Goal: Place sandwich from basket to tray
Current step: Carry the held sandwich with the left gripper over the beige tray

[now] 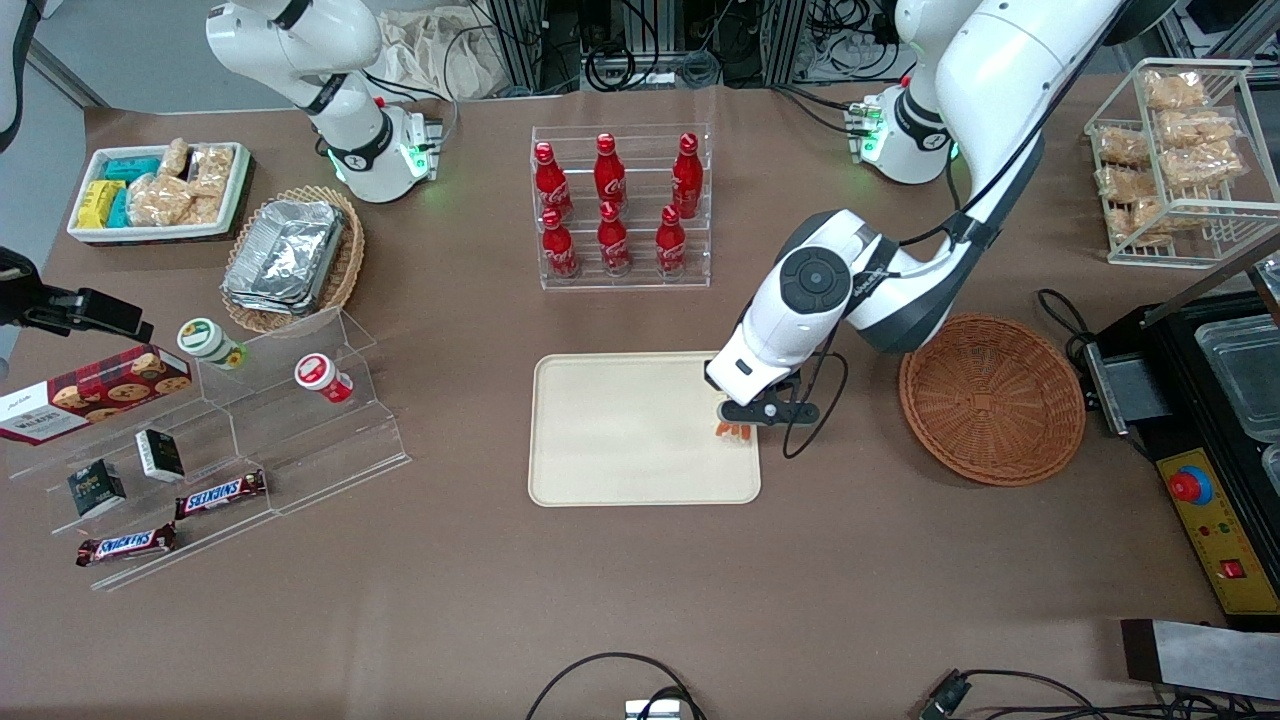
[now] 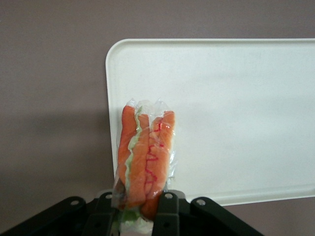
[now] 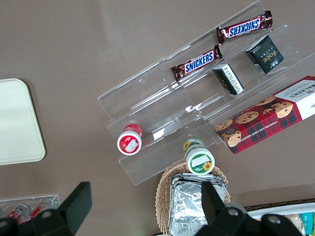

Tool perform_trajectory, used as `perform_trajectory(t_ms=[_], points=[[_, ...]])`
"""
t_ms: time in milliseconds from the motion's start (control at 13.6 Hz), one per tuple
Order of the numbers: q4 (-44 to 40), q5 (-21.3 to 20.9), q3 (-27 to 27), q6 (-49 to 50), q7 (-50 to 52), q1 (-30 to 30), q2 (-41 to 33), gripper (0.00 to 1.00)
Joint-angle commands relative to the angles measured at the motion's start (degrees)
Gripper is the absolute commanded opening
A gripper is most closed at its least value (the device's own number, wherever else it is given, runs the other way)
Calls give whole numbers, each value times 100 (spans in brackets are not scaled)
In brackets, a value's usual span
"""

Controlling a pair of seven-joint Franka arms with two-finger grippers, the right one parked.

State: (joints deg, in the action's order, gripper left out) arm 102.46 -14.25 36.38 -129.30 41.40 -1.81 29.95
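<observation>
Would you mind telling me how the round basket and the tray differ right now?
The basket is round, reddish-brown wicker; the tray is flat, cream and rectangular. The basket holds nothing, while the gripper holds the sandwich over the tray's edge. Both rest on the table.

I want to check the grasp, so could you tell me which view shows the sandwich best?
The left wrist view: the sandwich is at its lower middle, held in the gripper over the tray. The front view shows only its edge; the right wrist view, nothing.
</observation>
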Motion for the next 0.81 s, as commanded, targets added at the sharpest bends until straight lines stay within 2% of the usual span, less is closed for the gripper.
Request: perform_trajectory(t_ms=[0, 74, 369, 590, 737], points=[[-349, -148, -8, 124, 149, -161, 265, 26], [-410, -192, -26, 124, 193, -222, 361, 26], [-630, -833, -17, 115, 694, -328, 731, 26], [-639, -895, -17, 115, 633, -390, 863, 26], [-639, -1176, -17, 115, 659, -390, 985, 27]])
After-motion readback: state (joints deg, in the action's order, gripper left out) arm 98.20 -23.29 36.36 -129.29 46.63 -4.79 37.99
